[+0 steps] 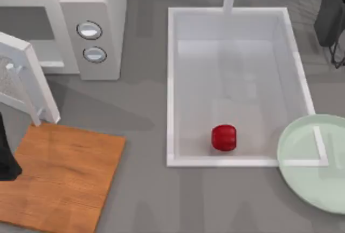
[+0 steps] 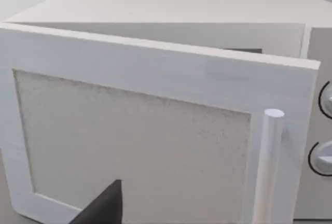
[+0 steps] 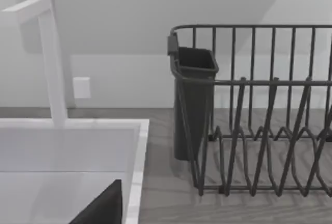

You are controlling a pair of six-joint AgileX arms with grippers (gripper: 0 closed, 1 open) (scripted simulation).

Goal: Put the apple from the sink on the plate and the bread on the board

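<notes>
Top view first: the apple [image 1: 223, 137] sits in the sink [image 1: 171, 82], close to its near wall, the basin's one item. It looks glossy, firm and light, so I'd pinch it across its widest part or it may roll. The plate [image 1: 302, 184] overlaps the sink's near right corner with nothing on it, and the board [image 1: 64, 182] at the left is bare too. Left wrist view: my left gripper [image 2: 101, 208] faces the microwave door [image 2: 135, 146]. Right wrist view: my right gripper [image 3: 101, 208] hangs to the right of the sink, rack [image 3: 259, 130] beyond. I cannot tell whether either is open or closed.

Glossy red apple [image 1: 223, 137], grained wooden board [image 1: 59, 182], smooth white sink [image 1: 171, 82]
</notes>
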